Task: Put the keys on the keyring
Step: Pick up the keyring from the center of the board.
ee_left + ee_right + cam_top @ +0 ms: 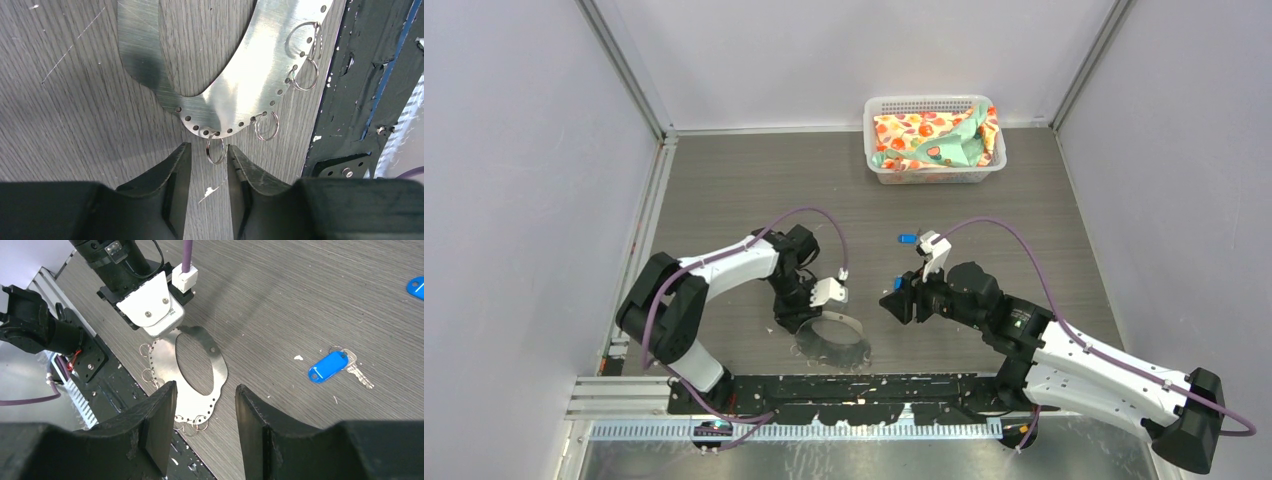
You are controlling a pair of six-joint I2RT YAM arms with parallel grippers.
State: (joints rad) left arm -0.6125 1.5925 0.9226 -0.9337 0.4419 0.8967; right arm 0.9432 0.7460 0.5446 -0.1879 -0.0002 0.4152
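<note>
The keyring (240, 85) is a flat silvery loop with a row of small holes, lying on the table near its front edge (834, 335) (220, 371). Several small wire rings hang from its holes. My left gripper (209, 150) stands open over its rim, one small ring (216, 150) between the fingers, close to the right finger. Two blue-headed keys lie on the table: one (327, 365) beside my right gripper (206, 390), the other (907, 239) farther back. The right gripper (902, 300) hovers open and empty, facing the keyring.
A white basket (929, 101) with patterned cloth stands at the back right. The black base rail (854, 385) runs along the table's front edge, just beyond the keyring. Grey walls close in both sides.
</note>
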